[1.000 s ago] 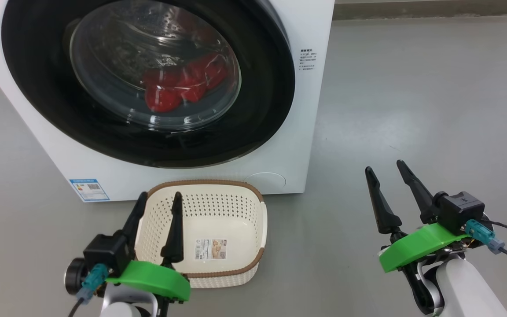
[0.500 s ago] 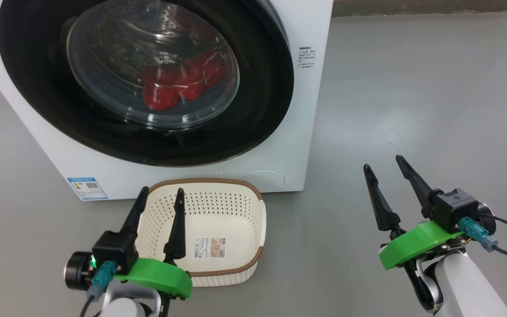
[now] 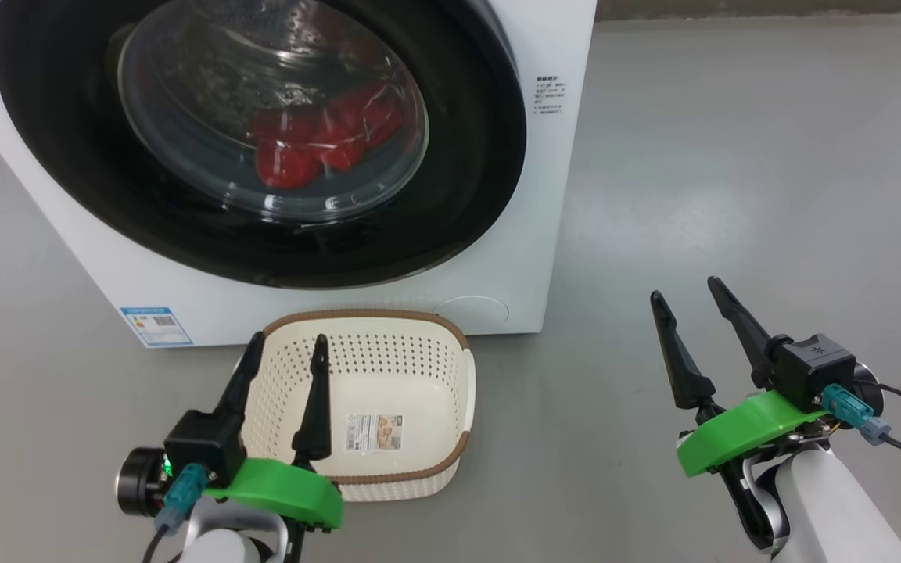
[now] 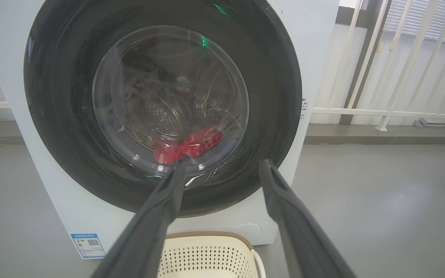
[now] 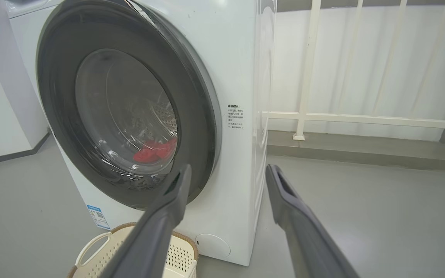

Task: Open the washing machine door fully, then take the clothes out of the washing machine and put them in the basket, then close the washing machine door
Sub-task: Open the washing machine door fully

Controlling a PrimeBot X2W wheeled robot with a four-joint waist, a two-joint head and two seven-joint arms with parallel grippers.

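Left gripper: 7 o'clock in head view. Fingers apart, nothing between them. Tips sit over the left side of the basket; no contact seen.

Right gripper: 4 o'clock. Fingers apart, empty. Over bare floor, well apart from basket and washer.

Basket: 6 o'clock, upright on the floor, far rim just before the washer's front. Sticker on its bottom.

Washer: fills 10 to 12 o'clock. Blue label at 7 o'clock of the door, on the lower front. Round flap at 5 o'clock of the door, just behind the basket's far right corner. Small printed text at 3 o'clock of the door.

Door: lies against the front; right wrist view shows a thin line at its right edge, gap or not I cannot tell.

Clothes: red bundle behind the glass, low in the drum, at 5 o'clock of the window in the left wrist view.

Farthest: white railing and wall, 3 o'clock of the washer in both wrist views.
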